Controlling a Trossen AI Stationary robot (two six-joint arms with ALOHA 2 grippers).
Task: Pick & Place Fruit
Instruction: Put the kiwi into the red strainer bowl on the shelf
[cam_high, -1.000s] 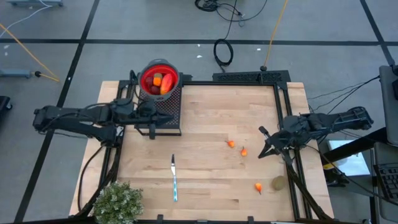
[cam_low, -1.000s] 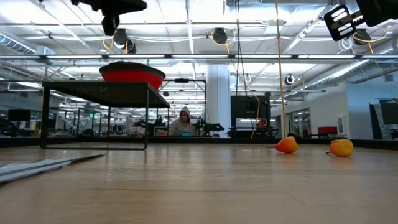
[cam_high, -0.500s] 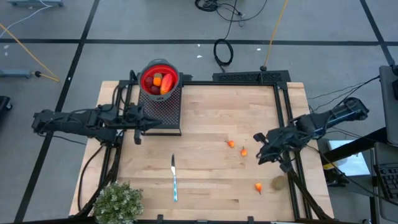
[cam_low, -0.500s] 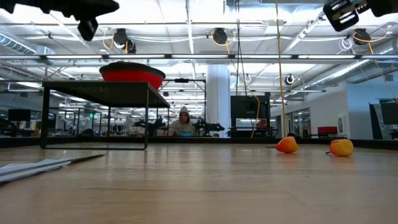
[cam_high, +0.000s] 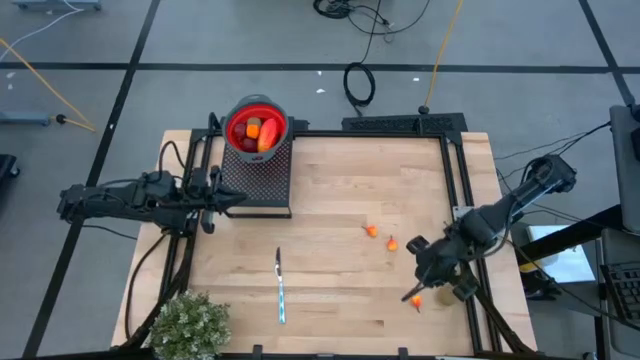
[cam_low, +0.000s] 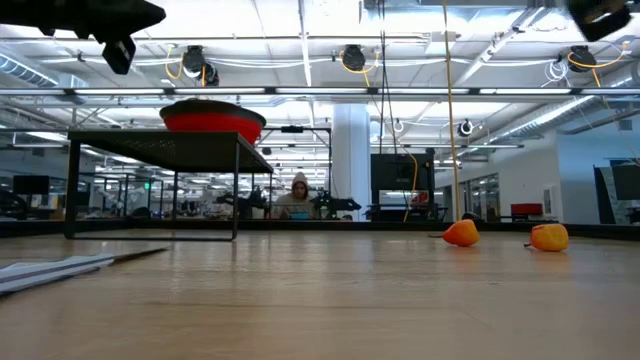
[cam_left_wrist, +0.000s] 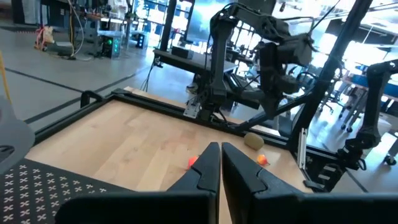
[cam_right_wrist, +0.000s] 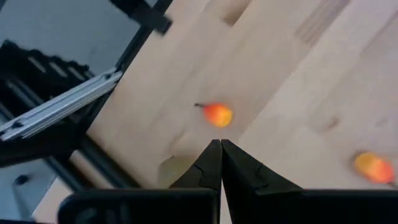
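Wooden table (cam_high: 330, 170): my right gripper (cam_high: 408, 297), fingers together, angled down beside the near-right-edge orange bit (cam_high: 415, 301); left gripper (cam_high: 212, 214), shut, outstretched over the left edge.

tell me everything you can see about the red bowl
The red bowl is round, bright red with a greyish rim, and looks like plastic or silicone. It sits upright on a black perforated metal stand at the table's far left, raised above the wooden tabletop, as the low view shows. Inside lie pieces of fruit: orange and darker red ones. Neither gripper touches it; the left gripper hangs just beside the stand.
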